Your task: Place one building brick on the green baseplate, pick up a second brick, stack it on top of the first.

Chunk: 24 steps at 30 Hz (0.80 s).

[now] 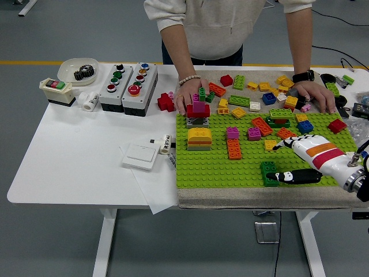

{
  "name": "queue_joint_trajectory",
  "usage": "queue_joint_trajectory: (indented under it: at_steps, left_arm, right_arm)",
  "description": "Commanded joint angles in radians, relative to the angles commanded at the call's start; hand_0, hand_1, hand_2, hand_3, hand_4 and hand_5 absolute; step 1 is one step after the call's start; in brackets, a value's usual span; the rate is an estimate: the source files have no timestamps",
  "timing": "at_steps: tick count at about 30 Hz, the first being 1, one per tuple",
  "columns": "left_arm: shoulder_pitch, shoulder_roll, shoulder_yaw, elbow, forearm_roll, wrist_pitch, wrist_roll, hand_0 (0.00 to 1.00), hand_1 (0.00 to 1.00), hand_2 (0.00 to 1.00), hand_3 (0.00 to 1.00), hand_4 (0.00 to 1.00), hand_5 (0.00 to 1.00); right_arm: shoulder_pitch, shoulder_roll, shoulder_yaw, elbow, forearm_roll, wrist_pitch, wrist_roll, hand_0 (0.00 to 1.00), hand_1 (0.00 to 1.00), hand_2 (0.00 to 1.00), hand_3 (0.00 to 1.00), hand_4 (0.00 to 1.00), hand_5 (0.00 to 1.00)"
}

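The green baseplate (pixel 219 164) lies on a grey mat and carries several bricks. A dark green brick (pixel 268 172) stands near its front edge. My right hand (pixel 278 161), white with black fingertips, hovers just right of that brick and is open, holding nothing. Its fingers (pixel 286 142) are raised over a yellow brick (pixel 270 145), and its thumb (pixel 297 176) lies low with the tip reaching across the green brick. An orange brick (pixel 234 149) and a yellow-and-orange stack (pixel 199 138) stand further left. My left hand is out of view.
A person at the far side rests one hand (pixel 189 97) on the baseplate's far left corner and the other hand (pixel 316 94) at its far right. Loose bricks (pixel 262 89) lie behind. Button boxes (pixel 128 81), a bowl (pixel 78 70), a switch plate (pixel 140 156) occupy the left.
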Motion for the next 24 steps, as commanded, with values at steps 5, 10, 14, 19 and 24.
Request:
queue_joint_trajectory:
  at_steps: [5,10,14,19,24]
  left_arm:
    - [0.0,-0.001,0.002,0.001,-0.006,0.0,-0.001,0.822,0.785,0.775,0.601,0.675,0.677]
    - [-0.001,-0.002,0.004,0.0,-0.011,0.0,-0.002,0.822,0.785,0.775,0.6,0.674,0.678]
    - [-0.002,-0.002,0.003,0.001,-0.011,0.0,-0.001,0.822,0.785,0.775,0.6,0.674,0.678]
    - [-0.003,-0.002,0.003,0.001,-0.011,0.001,0.0,0.823,0.785,0.775,0.6,0.674,0.678]
    - [-0.004,-0.003,0.0,0.002,-0.006,0.0,0.002,0.823,0.787,0.775,0.599,0.673,0.678]
  right_arm:
    - [0.032,0.005,0.03,-0.075,0.021,-0.067,-0.021,0.691,0.693,0.756,0.819,0.998,0.841]
    - [0.071,0.008,0.041,-0.183,-0.015,-0.09,-0.012,0.665,0.68,0.751,0.801,0.998,0.689]
    - [0.099,0.013,0.027,-0.269,-0.046,-0.104,-0.004,0.609,0.635,0.707,0.74,0.998,0.553]
    - [0.138,0.013,-0.019,-0.356,-0.081,-0.136,-0.007,0.493,0.578,0.669,0.746,0.998,0.496]
    - [0.171,0.02,-0.047,-0.422,-0.077,-0.133,-0.005,0.448,0.557,0.644,0.719,0.998,0.527]
